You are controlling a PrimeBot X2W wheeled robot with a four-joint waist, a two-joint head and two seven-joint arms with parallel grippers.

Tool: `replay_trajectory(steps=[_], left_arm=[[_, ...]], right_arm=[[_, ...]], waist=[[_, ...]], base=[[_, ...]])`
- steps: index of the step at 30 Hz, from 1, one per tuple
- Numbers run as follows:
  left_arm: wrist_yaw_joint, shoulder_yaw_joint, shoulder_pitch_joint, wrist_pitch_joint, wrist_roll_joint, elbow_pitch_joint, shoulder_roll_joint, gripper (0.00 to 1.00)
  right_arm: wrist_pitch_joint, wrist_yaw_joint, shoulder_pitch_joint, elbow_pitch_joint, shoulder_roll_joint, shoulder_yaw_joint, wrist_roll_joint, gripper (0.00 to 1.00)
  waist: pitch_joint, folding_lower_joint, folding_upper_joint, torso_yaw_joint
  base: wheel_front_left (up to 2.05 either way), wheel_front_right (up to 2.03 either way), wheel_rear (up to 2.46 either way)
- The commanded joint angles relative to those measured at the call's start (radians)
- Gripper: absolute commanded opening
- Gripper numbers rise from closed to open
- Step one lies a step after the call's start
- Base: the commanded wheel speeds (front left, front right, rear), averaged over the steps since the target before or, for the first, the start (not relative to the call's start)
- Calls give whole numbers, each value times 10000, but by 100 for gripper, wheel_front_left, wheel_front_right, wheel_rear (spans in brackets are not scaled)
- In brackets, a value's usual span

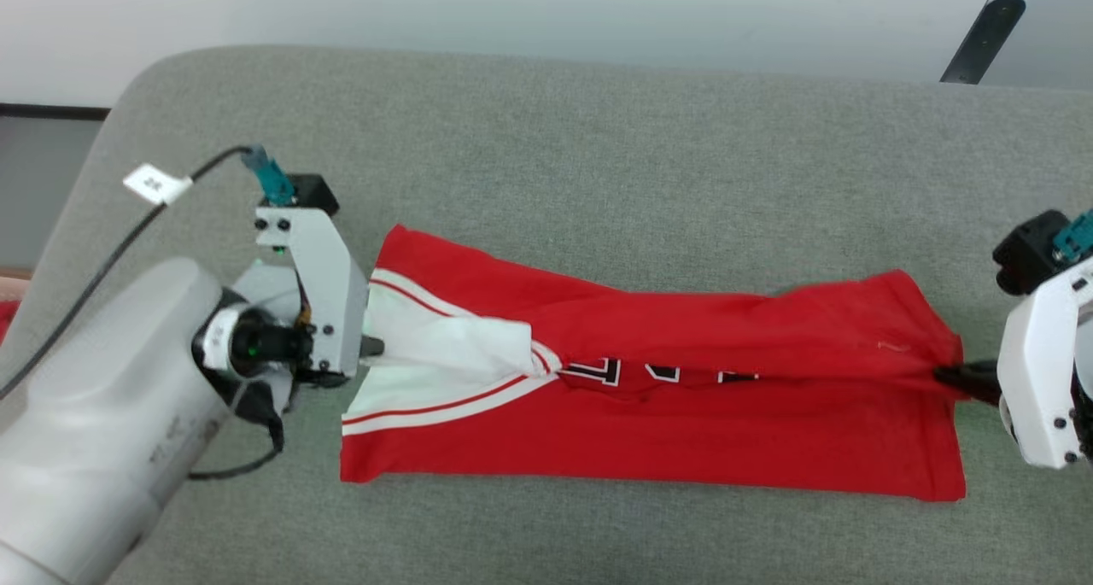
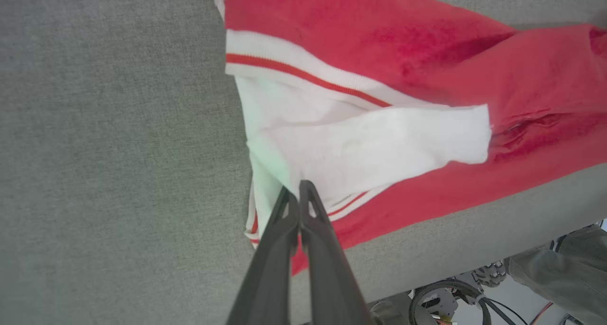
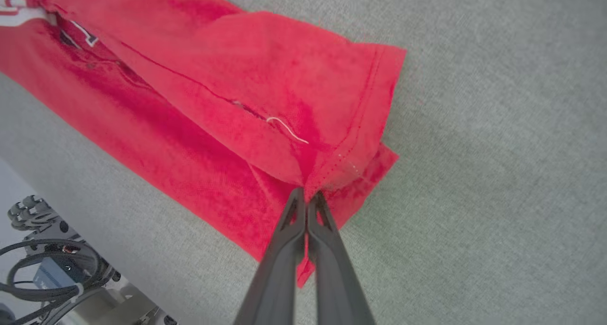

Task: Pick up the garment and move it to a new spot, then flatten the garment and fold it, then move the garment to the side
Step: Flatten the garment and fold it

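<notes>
- Pinching white sleeve cloth, the left gripper (image 2: 298,192) has its two dark fingers pressed together, with the fabric nipped right at their tips.
- The right gripper (image 3: 307,197) is the same: its fingers are clamped on the stitched hem, which bunches to a point just ahead of the tips.
- Between the two pairs of fingertips the garment (image 1: 683,431) lies stretched as a long red band. A ridge runs from one grip to the other, and black-and-white lettering (image 1: 598,370) peeks from under it.
- Just beyond the left fingers a white flap (image 2: 379,144) lies doubled over the striped trim. Just beyond the right fingers a loose pale thread (image 3: 287,128) sits on the top layer.
- Under and past all of this spreads the grey padded surface (image 1: 598,141).
- The folding step looks to be in hand: a lengthwise fold, with the far half drawn to the middle.
- The next move probably calls for both arms to release their pinches.
</notes>
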Motion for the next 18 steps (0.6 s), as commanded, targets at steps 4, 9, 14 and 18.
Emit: replay_trajectory(steps=[4,9,14,18], left_arm=[[521,27,363,18,-50,-615,230,88],[1052,53,562,216,-144,-1251,433,100],[1352,8,756,361,-145,-1809,683,100],[1506,66,882,313,-166,-2166,881,100]], right_arm=[[417,-12,583,-222,-85,-354,65,0],[909,-12,1144,-393,128,-754,44,0],[950,-12,1600,-586,353,-1212,-425,100],[1227,-12,1853,-810,471,-1515,-592,100]], waist=[[-102,0,0,-10],[-264,0,0,-12],[-430,0,0,18],[-613,0,0,26]], base=[[0,0,0],[0,0,0],[0,0,0],[0,0,0]])
